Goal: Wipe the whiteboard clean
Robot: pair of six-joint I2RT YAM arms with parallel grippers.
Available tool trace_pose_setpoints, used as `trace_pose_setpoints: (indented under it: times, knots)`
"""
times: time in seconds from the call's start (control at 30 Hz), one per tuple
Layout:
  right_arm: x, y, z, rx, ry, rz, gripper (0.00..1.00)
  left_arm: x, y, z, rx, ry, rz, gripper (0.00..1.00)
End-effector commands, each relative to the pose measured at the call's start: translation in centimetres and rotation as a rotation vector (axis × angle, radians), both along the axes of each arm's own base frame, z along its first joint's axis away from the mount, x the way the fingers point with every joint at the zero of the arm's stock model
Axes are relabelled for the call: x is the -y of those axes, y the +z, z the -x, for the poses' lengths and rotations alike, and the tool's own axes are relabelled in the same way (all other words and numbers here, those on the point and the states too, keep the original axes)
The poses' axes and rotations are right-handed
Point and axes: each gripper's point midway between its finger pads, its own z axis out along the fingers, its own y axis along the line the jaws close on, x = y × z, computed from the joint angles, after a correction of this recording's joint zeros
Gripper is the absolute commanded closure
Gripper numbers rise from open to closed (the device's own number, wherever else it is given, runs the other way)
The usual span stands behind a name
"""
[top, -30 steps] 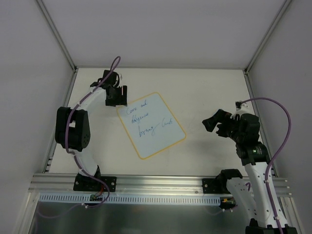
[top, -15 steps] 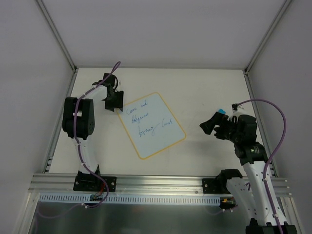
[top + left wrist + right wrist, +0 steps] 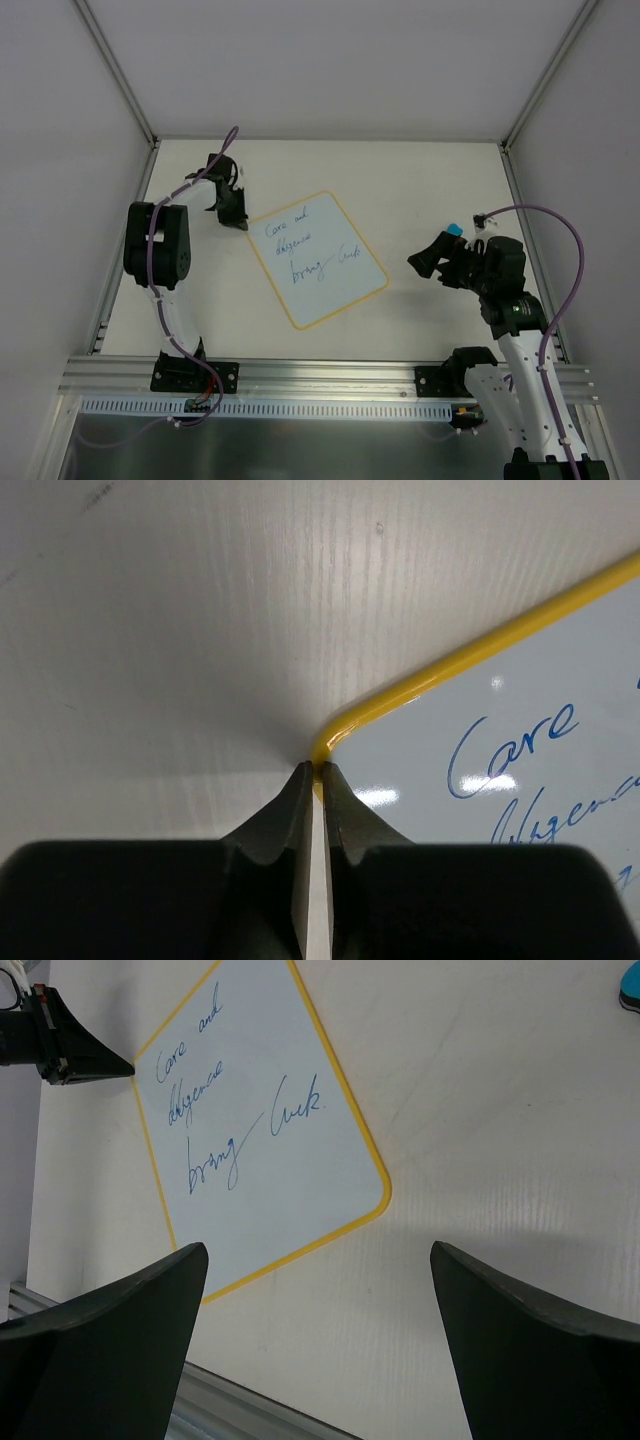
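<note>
1. Within the last second the left gripper (image 3: pixel 318 772) went from open jaws to a narrow slit. Its tips sat right on the upper-left corner of the whiteboard (image 3: pixel 320 262) and appeared to pinch the yellow rim (image 3: pixel 450 665).
2. In the top view the board sat a touch further right and more turned than a second before, so the corner contact probably nudged it. It lay flat at the middle of the counter (image 3: pixel 430 180), skewed to the counter edges.
3. The right gripper (image 3: pixel 318 1250) had its jaws wide with nothing between them, at the right of the top view, well apart from the board. It had eased toward the frame's lower left, uncovering a blue eraser (image 3: pixel 455 229) just beside it.
4. My read: the board was being anchored and wiping had not started. The blue handwriting (image 3: pixel 215 1110) was fully intact and the eraser was not picked up.
5. Materials:
   - Board: glossy pale face with glare spots, thin rim, rounded corners, likely rigid.
   - Counter: matte off-white with faint linear grain.
   - Jaws: black, tapered, hard-looking.
</note>
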Motion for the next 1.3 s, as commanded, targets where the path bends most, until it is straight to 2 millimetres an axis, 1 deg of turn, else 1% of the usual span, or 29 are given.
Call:
trace_pose_setpoints:
  times: [0.0, 0.07, 0.1, 0.17, 0.2, 0.23, 0.3, 0.37, 0.4, 0.47, 0.5, 0.53, 0.57, 0.6, 0.63, 0.7, 0.73, 0.77, 0.8, 0.83, 0.87, 0.9, 0.93, 0.97, 1.0, 1.03, 1.1, 1.2, 1.27]
  knots:
    - [-0.4, 0.6, -0.2, 0.023, 0.011, -0.022, 0.01, 1.7, -1.8, 5.5, -0.177, 0.055, 0.096, 0.97]
    - [-0.3, 0.2, -0.3, 0.013, -0.001, -0.017, 0.01, 2.2, -1.4, 6.7, -0.198, 0.101, 0.124, 1.00]
    - [-0.2, 0.0, -0.3, 0.008, -0.007, -0.014, 0.01, 2.2, -2.1, 8.2, -0.233, 0.112, 0.122, 1.00]
    - [0.0, -0.4, -0.4, -0.002, -0.021, -0.009, 0.01, 2.3, -1.9, 9.3, -0.232, 0.117, 0.098, 1.00]
    - [0.1, -0.6, -0.4, -0.007, -0.026, -0.003, 0.01, 2.5, -2.5, 10.9, -0.261, 0.121, 0.079, 1.00]
    - [0.5, -0.8, -0.6, -0.011, -0.048, 0.008, 0.01, 2.6, -2.0, 11.3, -0.249, 0.125, 0.078, 1.00]
    - [1.0, -1.2, -1.0, -0.026, -0.080, 0.023, 0.01, 2.6, -2.5, 13.0, -0.277, 0.147, 0.064, 1.00]
    - [1.9, -1.7, -1.6, -0.049, -0.138, 0.047, 0.01, 3.4, -2.0, 13.8, -0.261, 0.133, 0.059, 1.00]
    - [2.0, -1.2, -1.9, -0.045, -0.151, 0.046, 0.01, 3.3, -2.3, 14.6, -0.267, 0.135, 0.037, 1.00]
    - [3.1, -1.3, -2.7, -0.055, -0.212, 0.080, 0.01, 4.2, -1.7, 15.3, -0.243, 0.109, 0.030, 1.00]
    - [3.4, -1.2, -3.4, -0.070, -0.238, 0.091, 0.01, 4.2, -1.8, 15.7, -0.240, 0.111, 0.014, 1.00]
    - [4.4, -1.5, -3.9, -0.081, -0.287, 0.124, 0.01, 4.4, -1.6, 15.9, -0.234, 0.106, 0.012, 1.00]
    - [4.9, -1.6, -4.3, -0.091, -0.315, 0.140, 0.01, 4.8, -1.1, 15.9, -0.214, 0.096, 0.016, 1.00]
    - [5.3, -1.7, -4.8, -0.102, -0.341, 0.153, 0.01, 4.8, -0.9, 16.0, -0.206, 0.095, 0.018, 0.92]
    - [6.3, -2.1, -5.7, -0.131, -0.400, 0.188, 0.01, 4.7, -0.3, 15.8, -0.181, 0.097, 0.021, 0.85]
    - [7.1, -2.3, -6.7, -0.157, -0.444, 0.218, 0.01, 4.6, 0.5, 15.2, -0.142, 0.083, 0.017, 0.76]
    - [7.8, -3.4, -7.4, -0.199, -0.480, 0.255, 0.01, 4.6, 1.2, 14.9, -0.115, 0.079, 0.019, 0.66]
    - [8.0, -2.6, -8.3, -0.192, -0.499, 0.259, 0.01, 4.5, 1.7, 14.6, -0.093, 0.077, 0.016, 0.61]
    - [8.2, -2.7, -8.9, -0.203, -0.508, 0.271, 0.01, 4.6, 2.3, 14.1, -0.072, 0.071, 0.021, 0.57]
    - [8.5, -3.7, -9.6, -0.240, -0.525, 0.298, 0.01, 4.7, 2.9, 13.8, -0.049, 0.065, 0.026, 0.50]
    - [8.7, -3.0, -10.6, -0.232, -0.546, 0.299, 0.02, 4.8, 3.3, 13.6, -0.036, 0.055, 0.034, 0.47]
    - [9.0, -3.1, -11.2, -0.240, -0.563, 0.309, 0.03, 5.0, 3.9, 13.1, -0.017, 0.043, 0.040, 0.45]
    - [9.6, -3.3, -11.8, -0.246, -0.594, 0.335, 0.04, 5.1, 4.3, 13.0, -0.007, 0.032, 0.046, 0.43]
    - [9.9, -4.5, -12.3, -0.284, -0.608, 0.355, 0.05, 5.3, 4.5, 12.9, 0.000, 0.024, 0.052, 0.40]
    - [10.2, -4.0, -13.2, -0.280, -0.627, 0.356, 0.07, 5.5, 4.9, 12.7, 0.008, 0.008, 0.059, 0.40]
    - [10.8, -4.3, -13.7, -0.291, -0.652, 0.363, 0.07, 5.6, 5.1, 12.5, 0.017, 0.004, 0.064, 0.39]
    - [11.1, -5.6, -15.1, -0.335, -0.673, 0.358, 0.09, 5.5, 5.3, 12.5, 0.025, -0.006, 0.058, 0.36]
    - [11.3, -7.0, -16.2, -0.380, -0.689, 0.345, 0.10, 5.4, 5.3, 12.5, 0.030, -0.011, 0.055, 0.31]
    - [11.3, -8.4, -17.1, -0.419, -0.693, 0.344, 0.12, 5.4, 5.3, 12.7, 0.029, -0.013, 0.060, 0.30]
